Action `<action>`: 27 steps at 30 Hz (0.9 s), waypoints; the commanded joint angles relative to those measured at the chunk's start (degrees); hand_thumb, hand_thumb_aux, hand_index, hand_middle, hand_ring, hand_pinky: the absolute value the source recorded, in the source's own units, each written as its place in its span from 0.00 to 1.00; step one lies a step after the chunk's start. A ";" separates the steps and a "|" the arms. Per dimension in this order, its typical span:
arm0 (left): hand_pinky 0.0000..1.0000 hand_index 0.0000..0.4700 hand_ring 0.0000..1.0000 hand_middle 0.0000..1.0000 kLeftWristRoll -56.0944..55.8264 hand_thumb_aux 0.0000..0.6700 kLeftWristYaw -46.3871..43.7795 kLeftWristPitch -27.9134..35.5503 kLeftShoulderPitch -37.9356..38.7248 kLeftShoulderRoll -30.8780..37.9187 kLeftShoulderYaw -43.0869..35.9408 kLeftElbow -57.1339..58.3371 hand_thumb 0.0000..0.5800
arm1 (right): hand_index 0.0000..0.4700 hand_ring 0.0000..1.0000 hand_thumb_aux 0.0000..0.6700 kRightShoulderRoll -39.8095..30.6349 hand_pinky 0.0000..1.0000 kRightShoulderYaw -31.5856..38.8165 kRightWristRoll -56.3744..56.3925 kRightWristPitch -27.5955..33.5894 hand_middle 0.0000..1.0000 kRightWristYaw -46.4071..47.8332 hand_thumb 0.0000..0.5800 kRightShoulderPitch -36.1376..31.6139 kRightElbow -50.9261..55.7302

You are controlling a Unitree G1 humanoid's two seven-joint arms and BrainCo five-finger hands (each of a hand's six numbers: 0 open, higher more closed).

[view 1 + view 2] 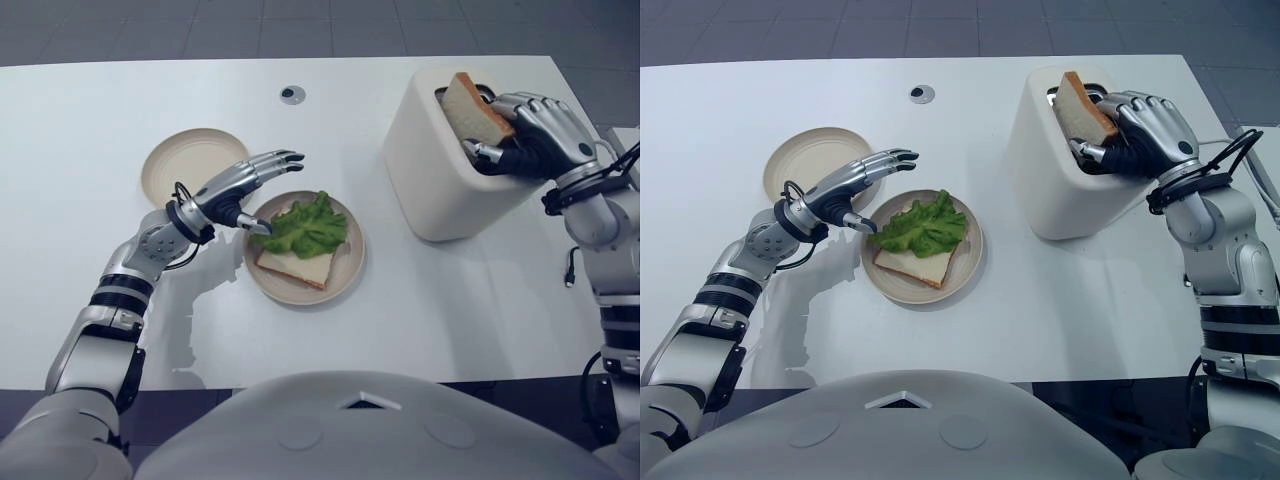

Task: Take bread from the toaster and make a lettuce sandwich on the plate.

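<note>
Tan bread slice (pixel 468 105) upper right, upright in cream rounded toaster (pixel 440 185), right hand (pixel 545 130) closing on it, left hand (pixel 238 187) with fingers spread centre left beside beige plate (pixel 348 268) holding green lettuce leaf (pixel 305 228), white table (pixel 450 320), grey tiled floor (pixel 200 25) along top.

There are two plates, an empty plate (pixel 185 160) and a filled plate (pixel 350 265), on one bench (pixel 100 110), with one toaster (pixel 440 180) and one round fitting (pixel 292 95). Bread comes to two slices, a toaster slice (pixel 470 105) and a plate slice (pixel 300 268), and lettuce (pixel 305 228) to one leaf. Two robot hands: the left robot hand (pixel 235 190) and the right robot hand (pixel 545 125).
</note>
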 commanded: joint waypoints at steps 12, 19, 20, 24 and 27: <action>0.00 0.00 0.00 0.00 2.08 0.00 2.00 0.16 -2.02 0.31 0.45 2.86 0.00 | 1.00 1.00 1.00 4.66 1.00 -7.64 8.98 -1.35 1.00 -9.04 1.00 -6.06 -4.17; 0.00 0.00 0.00 0.00 1.02 0.00 3.29 -1.06 -2.94 0.54 1.28 4.48 0.00 | 1.00 1.00 1.00 8.35 1.00 -9.66 24.44 -2.62 1.00 -5.27 1.00 -6.10 -9.11; 0.00 0.00 0.00 0.00 -0.16 0.00 3.18 -1.47 -3.07 0.54 1.58 4.68 0.00 | 1.00 1.00 1.00 9.11 1.00 -8.74 28.54 -1.99 1.00 -3.12 1.00 -5.35 -10.73; 0.00 0.00 0.00 0.00 -6.17 0.00 0.80 -3.17 -2.89 0.50 1.43 5.16 0.00 | 1.00 1.00 1.00 14.21 1.00 -1.26 40.78 2.60 1.00 4.93 1.00 -1.52 -15.59; 0.00 0.00 0.00 0.00 -8.80 0.00 -0.55 -3.01 -2.64 0.14 1.73 4.89 0.00 | 1.00 1.00 1.00 21.63 1.00 9.89 48.81 7.54 1.00 9.87 1.00 3.83 -18.40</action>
